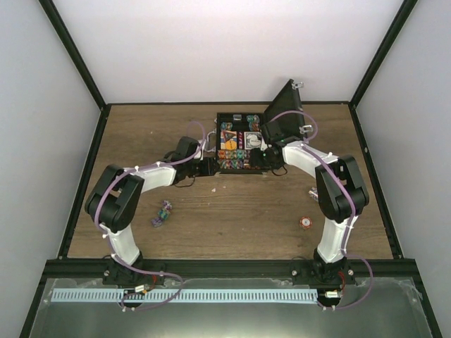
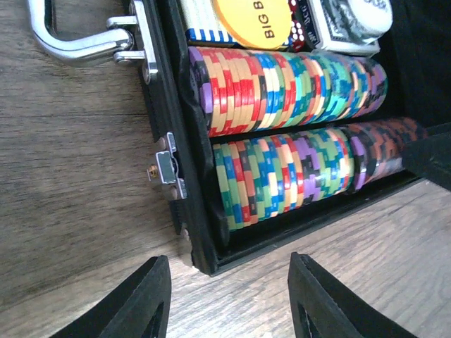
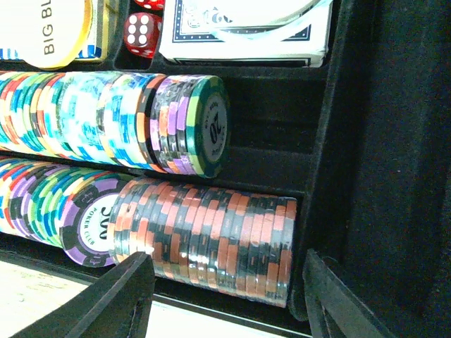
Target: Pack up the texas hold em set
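Top view: small black rectangular briefcase with silver corners (image 1: 232,115) sits open at the far middle of the brown wooden table (image 1: 232,211), one raised lid (image 1: 285,105) on its right. Left gripper (image 1: 203,165) is at its left edge, right gripper (image 1: 271,156) at its right. Three loose lots lie apart up front: two chip stacks (image 1: 162,213), one orange-red chip (image 1: 306,222). Left wrist view: left gripper (image 2: 229,296) jaws apart, empty, the case corner just beyond. One silver handle (image 2: 67,46), one silver latch (image 2: 169,174), two chip rows (image 2: 289,88). Right wrist view: right gripper (image 3: 225,299) about half wide, holding nothing, facing orange-and-black chips (image 3: 211,239). Two red dice (image 3: 139,32), one blue-backed card deck (image 3: 243,28), one yellow round disc (image 3: 46,28). The case is likely stiff and heavy when loaded, so push the lid, or lift by the handle. The chips are probably hard and slick, and a stack may topple, so pinch across its flat ends.
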